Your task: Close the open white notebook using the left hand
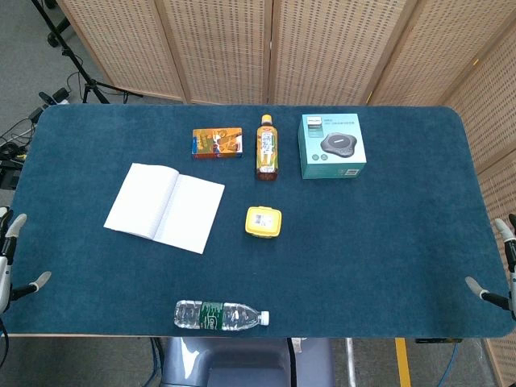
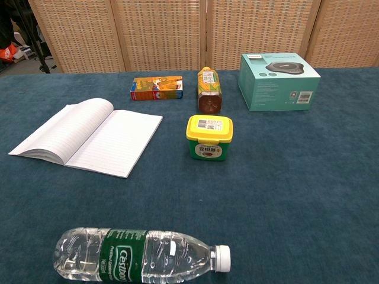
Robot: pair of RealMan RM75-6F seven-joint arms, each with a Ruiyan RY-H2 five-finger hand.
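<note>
On the blue table: notebook lies open, both hands out at the edges

On the left half of the blue table (image 1: 387, 242), your white notebook (image 1: 165, 206) lies open and flat, its lined pages facing up. From the chest view the left page bows up a little near the spine, while the right page lies flatter against the cloth. Nothing touches it.

Your left hand (image 1: 11, 262) shows only at the far left edge of the head view, well apart from the notebook. You can see a few fingertips (image 1: 40, 280) spread apart and holding nothing. Your right hand (image 1: 498, 266) sits at the far right edge in the same way, fingers apart and empty. Neither hand appears in the chest view.

Behind the notebook, toward the screen, an orange carton (image 1: 218, 143) lies flat. Just to its right an amber drink bottle (image 1: 268, 147) lies near the middle of the table, and further right a teal box (image 1: 332, 145) with a round device pictured on it. Between the drink bottle and your near edge sits a small tub with a yellow lid (image 1: 264, 221), near the notebook's right page but apart from it. Close to the near edge, a clear water bottle (image 1: 219, 314) with a green label lies on its side, white cap pointing right
</note>
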